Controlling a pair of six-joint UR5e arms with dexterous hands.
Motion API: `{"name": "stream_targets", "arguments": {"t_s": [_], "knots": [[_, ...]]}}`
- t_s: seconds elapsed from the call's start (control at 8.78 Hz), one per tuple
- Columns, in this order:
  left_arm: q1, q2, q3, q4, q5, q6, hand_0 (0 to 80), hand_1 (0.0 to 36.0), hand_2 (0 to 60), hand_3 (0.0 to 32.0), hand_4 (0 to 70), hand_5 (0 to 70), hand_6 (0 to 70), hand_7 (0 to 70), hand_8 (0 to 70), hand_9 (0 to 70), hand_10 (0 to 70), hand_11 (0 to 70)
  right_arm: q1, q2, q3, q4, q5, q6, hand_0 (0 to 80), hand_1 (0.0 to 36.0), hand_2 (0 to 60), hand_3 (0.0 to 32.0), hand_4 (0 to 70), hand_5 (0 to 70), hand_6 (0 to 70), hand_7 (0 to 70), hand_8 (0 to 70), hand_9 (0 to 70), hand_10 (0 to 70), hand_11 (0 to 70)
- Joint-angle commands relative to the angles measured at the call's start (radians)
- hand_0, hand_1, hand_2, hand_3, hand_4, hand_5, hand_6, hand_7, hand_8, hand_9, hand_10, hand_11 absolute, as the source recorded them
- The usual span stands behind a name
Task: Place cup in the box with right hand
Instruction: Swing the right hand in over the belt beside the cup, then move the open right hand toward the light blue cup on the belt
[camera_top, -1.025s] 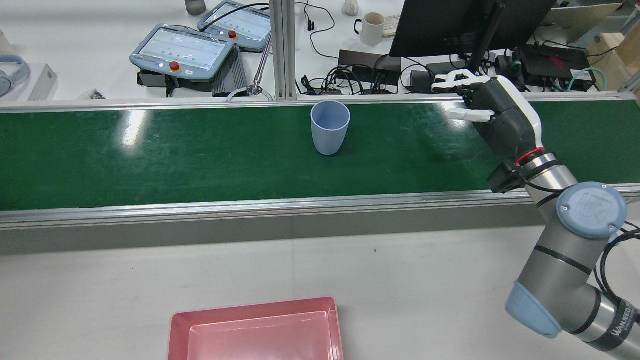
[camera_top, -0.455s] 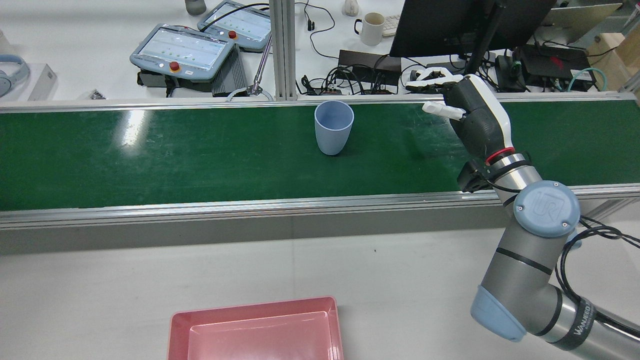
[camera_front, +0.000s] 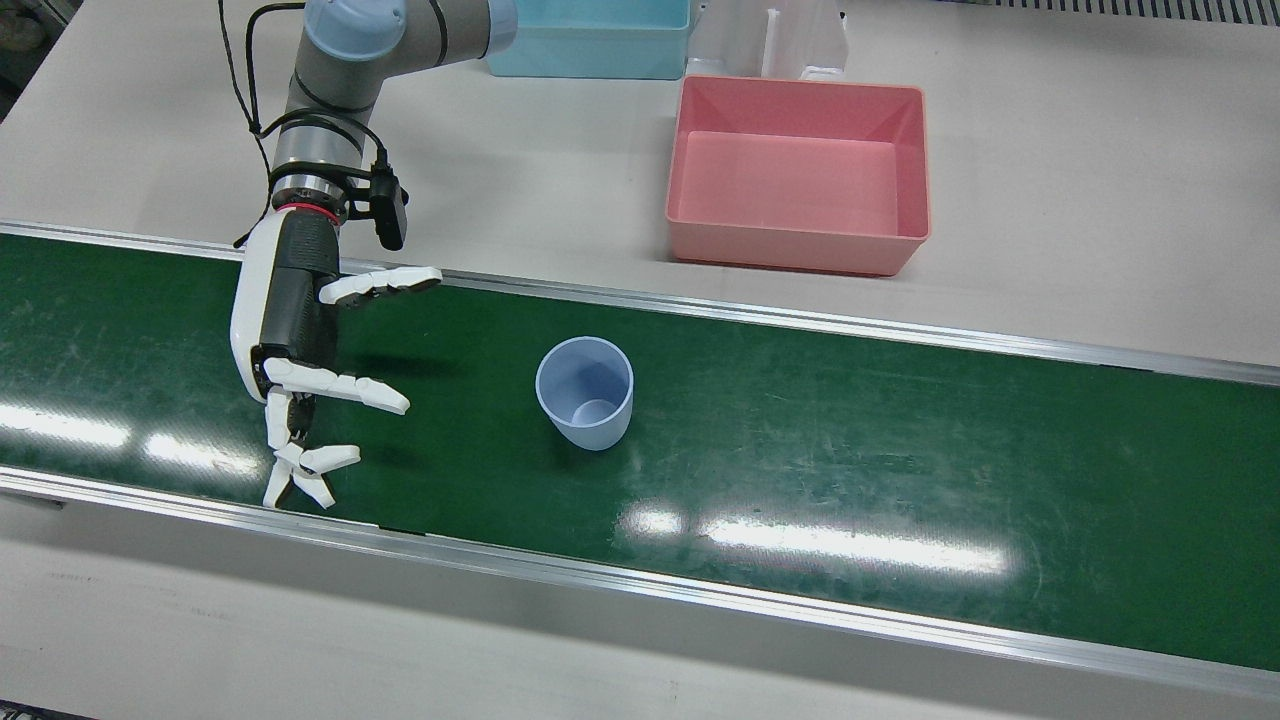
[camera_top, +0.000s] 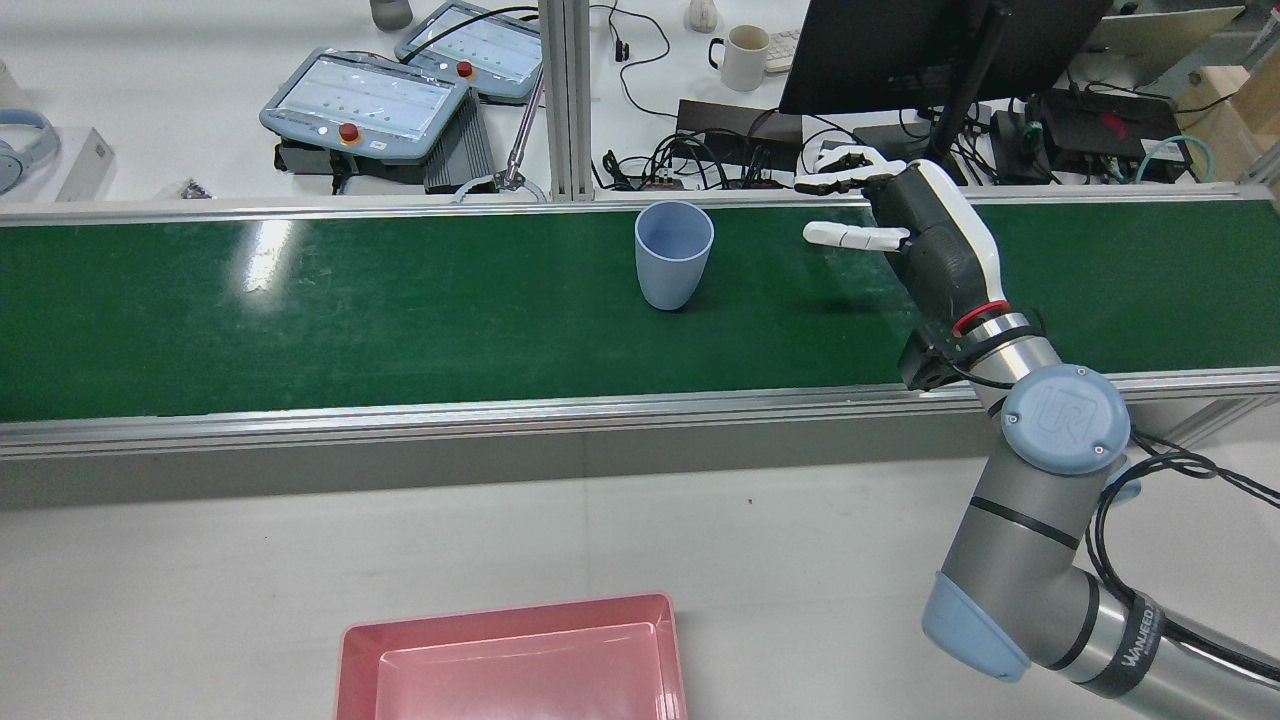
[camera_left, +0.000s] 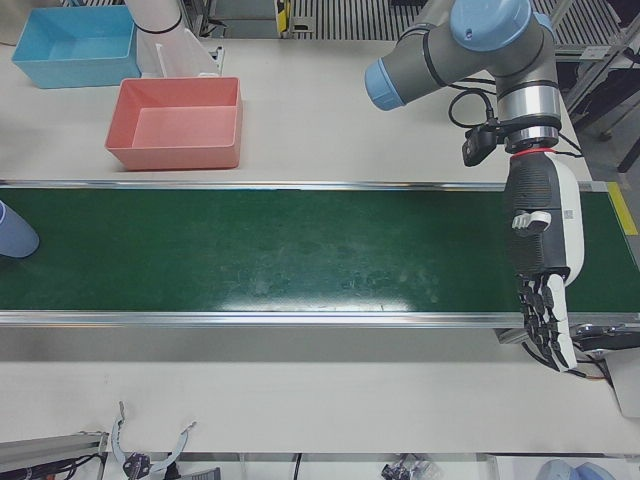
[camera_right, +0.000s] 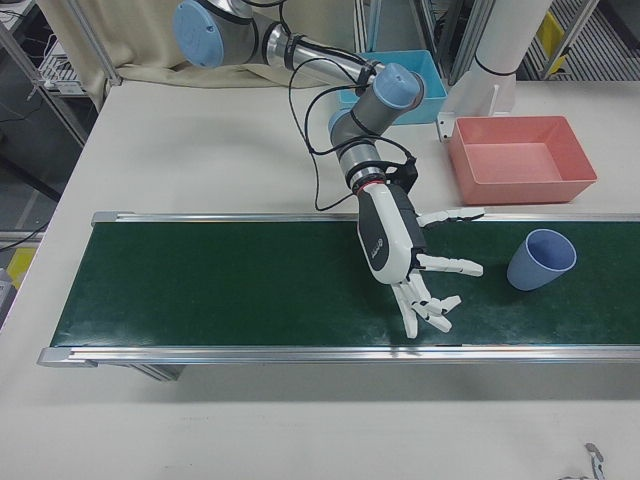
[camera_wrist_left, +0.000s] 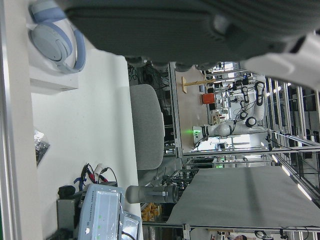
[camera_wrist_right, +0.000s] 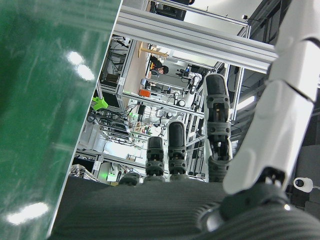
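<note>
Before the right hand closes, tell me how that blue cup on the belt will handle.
The blue cup looks like thin, empty plastic, so it is probably light and rigid. It tapers to a narrow base, so a sideways nudge from the open right hand could tip it. Its smooth wall may slip in a loose grasp, and the glossy green belt would likely let it slide.

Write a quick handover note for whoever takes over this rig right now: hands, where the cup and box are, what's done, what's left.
Right hand: open, empty, over the green belt, fingers spread toward the cup, not touching it.
Left hand: open, empty, parked over the belt's far end.
Cup: upright on the belt, clear gap to the right hand.
Box: pink, empty, on the table beside the belt.
Done: nothing grasped yet.
Left: close on the cup, lift, carry to the box, release.
</note>
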Motion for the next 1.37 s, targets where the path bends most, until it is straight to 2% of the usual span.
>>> {"name": "stream_targets", "arguments": {"t_s": [0.0, 0.11, 0.23, 0.57, 0.68, 0.8, 0.91, 1.02, 1.14, 1.25], "knots": [[0.000, 0.000, 0.000, 0.000, 0.000, 0.000, 0.0, 0.0, 0.0, 0.0, 0.0, 0.0, 0.0, 0.0, 0.0, 0.0, 0.0, 0.0, -0.006, 0.001, -0.002, -0.001, -0.006, -0.013, 48.8, 11.2, 2.9, 0.0, 48.7, 2.3, 8.8, 47.3, 10.4, 19.6, 0.2, 0.3], [0.000, 0.000, 0.000, 0.000, 0.000, 0.000, 0.0, 0.0, 0.0, 0.0, 0.0, 0.0, 0.0, 0.0, 0.0, 0.0, 0.0, 0.0, -0.006, -0.001, -0.002, -0.001, -0.006, -0.013, 46.6, 7.1, 0.0, 0.0, 48.5, 1.1, 8.0, 46.0, 9.6, 18.6, 0.0, 0.0], [0.000, 0.000, 0.001, 0.000, 0.000, 0.000, 0.0, 0.0, 0.0, 0.0, 0.0, 0.0, 0.0, 0.0, 0.0, 0.0, 0.0, 0.0, -0.006, -0.001, -0.020, -0.001, -0.011, -0.012, 42.6, 3.5, 0.0, 0.0, 48.8, 0.0, 7.3, 44.5, 9.0, 17.8, 0.0, 0.0], [0.000, 0.000, 0.001, 0.000, 0.000, 0.000, 0.0, 0.0, 0.0, 0.0, 0.0, 0.0, 0.0, 0.0, 0.0, 0.0, 0.0, 0.0, -0.006, -0.001, -0.024, -0.001, -0.008, -0.012, 36.0, 0.0, 0.0, 0.0, 49.2, 0.0, 5.7, 39.0, 7.0, 15.0, 0.0, 0.0], [0.000, 0.000, 0.001, 0.000, 0.000, 0.000, 0.0, 0.0, 0.0, 0.0, 0.0, 0.0, 0.0, 0.0, 0.0, 0.0, 0.0, 0.0, -0.006, 0.001, -0.024, -0.001, -0.010, -0.012, 33.2, 0.0, 0.0, 0.4, 47.8, 0.0, 5.8, 40.2, 7.4, 15.8, 0.0, 0.0], [0.000, 0.000, 0.001, 0.000, 0.000, 0.000, 0.0, 0.0, 0.0, 0.0, 0.0, 0.0, 0.0, 0.0, 0.0, 0.0, 0.0, 0.0, -0.006, 0.001, -0.024, -0.001, -0.013, -0.012, 38.8, 1.6, 0.0, 2.4, 41.8, 0.0, 6.1, 41.0, 8.3, 17.1, 0.0, 0.0], [0.000, 0.000, 0.001, 0.000, 0.000, 0.000, 0.0, 0.0, 0.0, 0.0, 0.0, 0.0, 0.0, 0.0, 0.0, 0.0, 0.0, 0.0, -0.006, -0.002, -0.024, -0.003, -0.016, -0.012, 44.7, 5.9, 0.0, 3.2, 38.5, 0.8, 6.3, 40.6, 9.0, 17.6, 0.0, 0.0], [0.000, 0.000, 0.000, 0.000, 0.000, 0.000, 0.0, 0.0, 0.0, 0.0, 0.0, 0.0, 0.0, 0.0, 0.0, 0.0, 0.0, 0.0, -0.006, -0.004, -0.024, -0.003, -0.017, -0.012, 50.7, 13.7, 0.5, 3.0, 37.3, 3.3, 7.1, 41.3, 9.8, 18.2, 0.0, 0.0], [0.000, 0.000, 0.000, 0.000, 0.000, 0.000, 0.0, 0.0, 0.0, 0.0, 0.0, 0.0, 0.0, 0.0, 0.0, 0.0, 0.0, 0.0, -0.006, -0.004, -0.024, -0.004, -0.017, -0.012, 53.7, 16.5, 0.0, 3.2, 36.7, 4.3, 7.3, 41.2, 10.1, 18.4, 0.0, 0.1], [0.000, 0.000, 0.000, 0.000, 0.000, 0.000, 0.0, 0.0, 0.0, 0.0, 0.0, 0.0, 0.0, 0.0, 0.0, 0.0, 0.0, 0.0, -0.006, -0.004, -0.030, -0.004, -0.017, -0.012, 55.1, 17.5, 0.0, 3.2, 36.8, 4.7, 7.5, 41.9, 10.2, 18.5, 0.0, 0.6]]}}
